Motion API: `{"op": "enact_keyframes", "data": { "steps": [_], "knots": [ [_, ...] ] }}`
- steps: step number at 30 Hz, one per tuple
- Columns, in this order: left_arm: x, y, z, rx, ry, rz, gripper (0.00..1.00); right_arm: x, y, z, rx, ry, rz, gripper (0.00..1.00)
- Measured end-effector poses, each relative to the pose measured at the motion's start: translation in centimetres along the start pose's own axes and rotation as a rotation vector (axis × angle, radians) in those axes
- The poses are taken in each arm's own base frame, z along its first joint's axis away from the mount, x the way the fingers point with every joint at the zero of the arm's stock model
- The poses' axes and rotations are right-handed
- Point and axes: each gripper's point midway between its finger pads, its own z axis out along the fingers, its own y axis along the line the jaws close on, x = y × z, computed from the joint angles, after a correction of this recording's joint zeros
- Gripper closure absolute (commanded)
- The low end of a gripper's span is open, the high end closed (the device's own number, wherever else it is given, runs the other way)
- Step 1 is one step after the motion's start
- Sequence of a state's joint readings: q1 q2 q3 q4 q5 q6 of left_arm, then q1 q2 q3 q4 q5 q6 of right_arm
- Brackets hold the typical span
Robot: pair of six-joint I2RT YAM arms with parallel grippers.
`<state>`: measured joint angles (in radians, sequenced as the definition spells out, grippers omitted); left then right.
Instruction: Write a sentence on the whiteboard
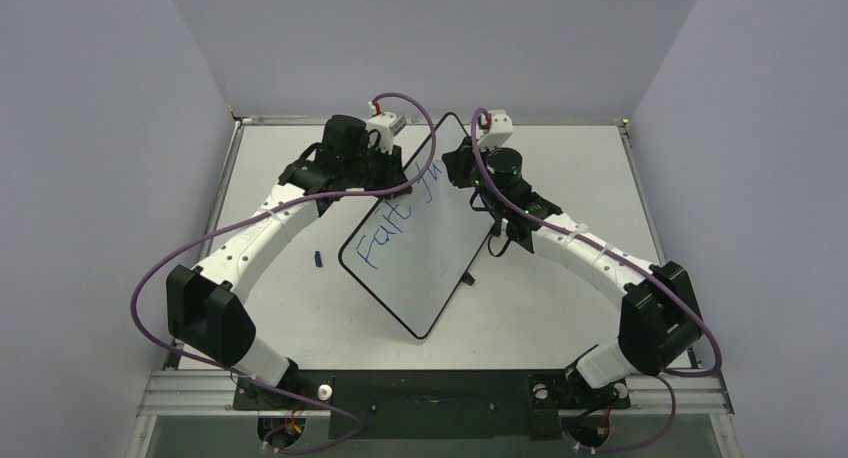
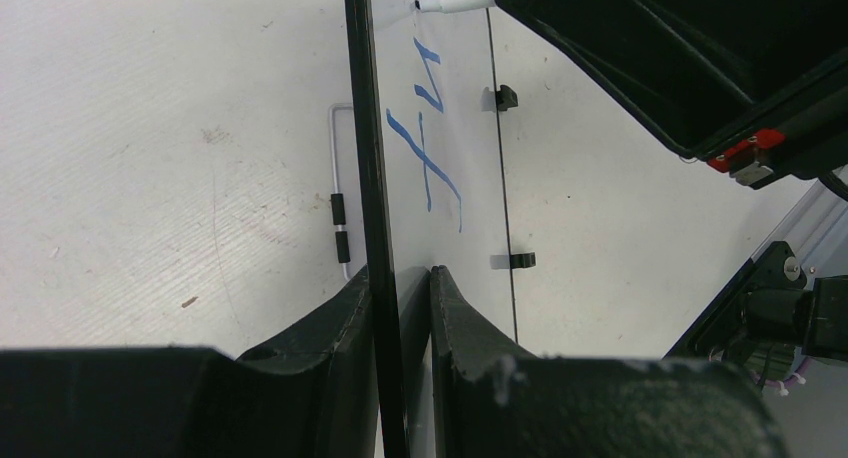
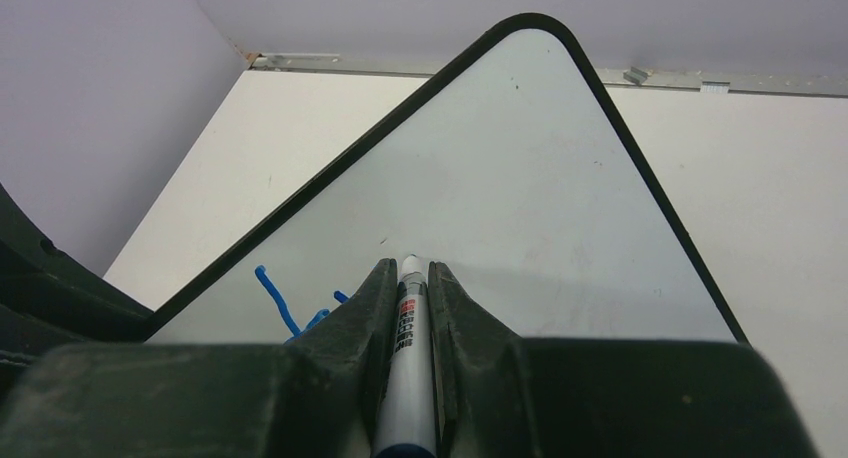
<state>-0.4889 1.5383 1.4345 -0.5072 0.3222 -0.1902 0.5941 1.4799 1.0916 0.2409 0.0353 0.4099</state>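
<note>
Whiteboard point(image 1: 425, 278) sits diagonally at mid-table, with the left gripper point(image 2: 400, 275) pinched onto its black-framed edge, likely to steady it for writing. Right gripper point(image 3: 408, 270) is clamped on the marker point(image 3: 408, 328), whose tip is at the board just past the half-done blue sentence point(image 1: 385, 236).

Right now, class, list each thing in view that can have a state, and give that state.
left gripper: shut on the whiteboard edge.
right gripper: shut on the marker.
whiteboard: partly written, held at one edge.
sentence: unfinished, "Fait" plus a started second word.
marker: uncapped, tip at the board.
small blue piece: lying loose on the table beside the board.
</note>
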Motion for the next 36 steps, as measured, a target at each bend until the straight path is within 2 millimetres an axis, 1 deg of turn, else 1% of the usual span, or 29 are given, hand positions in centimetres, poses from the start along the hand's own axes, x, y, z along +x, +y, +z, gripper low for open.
{"op": "enact_keyframes", "data": {
  "steps": [10, 18, 24, 36],
  "knots": [
    [0.0, 0.1, 0.0, -0.005, 0.0, -0.001, 1.0, 0.5, -0.6, 0.9, 0.009, 0.01, 0.009, 1.0],
    [0.0, 0.1, 0.0, -0.005, -0.001, -0.001, 1.0, -0.1, -1.0, 1.6, 0.019, 0.0, 0.017, 1.0],
    [0.0, 0.1, 0.0, -0.005, -0.001, -0.001, 1.0, -0.9, -0.8, 2.1, 0.011, -0.014, 0.021, 1.0],
    [0.0, 0.1, 0.0, -0.006, 0.0, -0.001, 1.0, -0.9, -0.2, 2.1, -0.017, -0.011, 0.036, 1.0]
  ]
}}
